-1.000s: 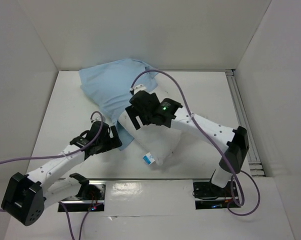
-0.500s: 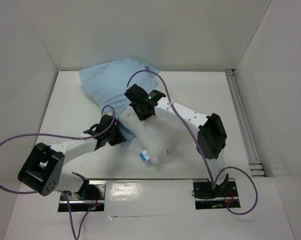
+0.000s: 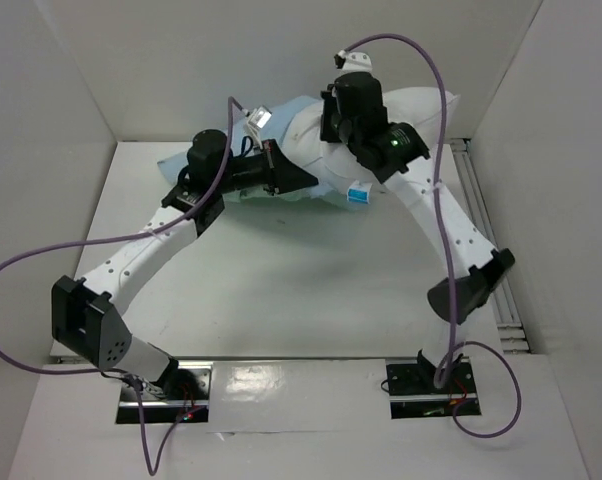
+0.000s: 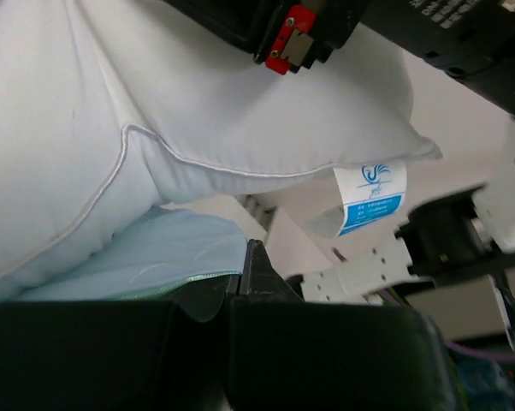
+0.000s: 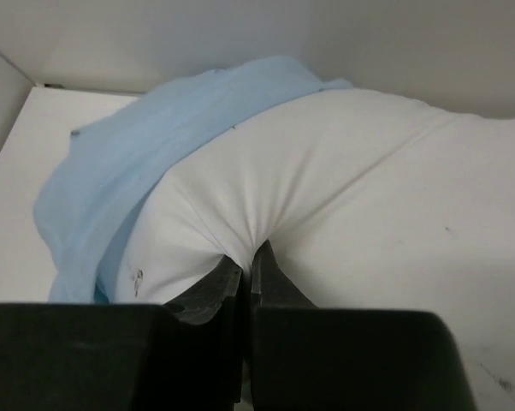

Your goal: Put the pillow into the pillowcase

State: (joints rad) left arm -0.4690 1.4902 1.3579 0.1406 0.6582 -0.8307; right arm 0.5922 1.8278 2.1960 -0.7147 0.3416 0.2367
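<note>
From my bases at the near edge, both arms reach out over the bare white bench (image 3: 311, 280), purple cables (image 3: 41, 268) looping beside them, to the far end.

My left pincer (image 4: 245, 257) is pressed together on a thin edge of the pillowcase (image 4: 138, 257). The cloth is light blue, with a green rim showing right at the fingertips. In the overhead view this pincer (image 3: 286, 178) sits just under the bundle, pointing right.

Directly above the pinched cloth bulges the white pillow (image 4: 112, 111), its piped seam curving across. The blue-and-white label (image 4: 370, 199) hangs from its corner, to the right of my fingers.

My right pincer (image 5: 251, 257) is closed tight too, nipping a fold of the pillow (image 5: 369, 197); the white fabric puckers into creases where the fingers bite. From above, it (image 3: 339, 125) comes down onto the pillow's upper side.

Beyond that grip, the pillowcase (image 5: 129, 171) drapes over the pillow's far left end and trails down to the bench. How far the pillow sits inside, I cannot tell.

Overhead, the pillow (image 3: 426, 105) lies along the back wall (image 3: 281, 60), apparently held up off the bench. The label (image 3: 359, 192) dangles below it, and the pillowcase (image 3: 173, 170) spills out to the left.
</note>
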